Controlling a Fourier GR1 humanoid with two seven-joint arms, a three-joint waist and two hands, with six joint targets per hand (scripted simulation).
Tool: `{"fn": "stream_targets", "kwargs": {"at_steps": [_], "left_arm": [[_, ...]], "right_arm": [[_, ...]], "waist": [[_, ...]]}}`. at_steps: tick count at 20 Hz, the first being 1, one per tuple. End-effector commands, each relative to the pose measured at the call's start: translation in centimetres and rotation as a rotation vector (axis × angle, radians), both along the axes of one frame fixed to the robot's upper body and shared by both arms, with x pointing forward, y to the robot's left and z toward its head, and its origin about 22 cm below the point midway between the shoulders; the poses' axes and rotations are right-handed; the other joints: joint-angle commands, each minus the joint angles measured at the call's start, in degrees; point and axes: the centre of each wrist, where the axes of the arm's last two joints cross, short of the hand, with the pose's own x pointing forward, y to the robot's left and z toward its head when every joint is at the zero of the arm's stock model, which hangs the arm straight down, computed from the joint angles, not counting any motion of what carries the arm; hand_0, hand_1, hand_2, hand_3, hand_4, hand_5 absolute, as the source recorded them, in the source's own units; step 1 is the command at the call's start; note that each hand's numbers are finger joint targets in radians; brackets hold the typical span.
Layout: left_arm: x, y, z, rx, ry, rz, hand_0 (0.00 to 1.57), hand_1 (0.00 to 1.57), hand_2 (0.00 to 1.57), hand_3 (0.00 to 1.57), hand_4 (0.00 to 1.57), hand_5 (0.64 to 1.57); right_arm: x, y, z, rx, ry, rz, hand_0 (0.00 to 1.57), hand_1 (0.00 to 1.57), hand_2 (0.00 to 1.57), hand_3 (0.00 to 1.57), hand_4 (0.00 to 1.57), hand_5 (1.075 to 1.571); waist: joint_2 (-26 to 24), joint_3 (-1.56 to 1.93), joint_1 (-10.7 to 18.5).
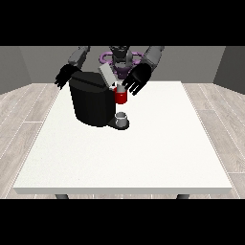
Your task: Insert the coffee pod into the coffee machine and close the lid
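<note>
A black coffee machine stands on the white table, left of middle. Its grey lid is tilted up and open. A red pod holder sits at the machine's front, with a small grey pod on top of it. The hand at the view's right hovers just above and right of the holder, fingers spread and relaxed. The hand at the view's left hangs behind the machine's far left corner, fingers loosely extended, holding nothing.
A small grey cup rests on the machine's dark drip base. The table's wide front and right parts stretch to its edges. Grey walls and wooden floor surround it.
</note>
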Motion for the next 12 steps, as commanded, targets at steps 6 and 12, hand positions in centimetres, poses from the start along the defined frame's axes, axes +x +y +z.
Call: {"fn": "stream_targets", "kwargs": {"at_steps": [6,12], "left_arm": [[0.0,-0.2,0.0,0.034,0.001,-0.011,1.02,1.02,1.09,0.90,0.37,1.571],[0.1,-1.3,-0.4,0.142,0.095,-0.035,0.00,0.00,0.00,0.00,0.00,1.571]], "right_arm": [[0.1,0.1,-0.1,-0.030,0.001,-0.022,0.00,0.00,0.00,0.00,0.46,1.571],[-0.4,-0.6,-2.0,-0.009,0.051,-0.023,0.00,0.00,0.00,0.00,0.37,1.571]], "waist": [[-0.22,-0.11,0.51],[-2.78,-0.08,0.81]]}}
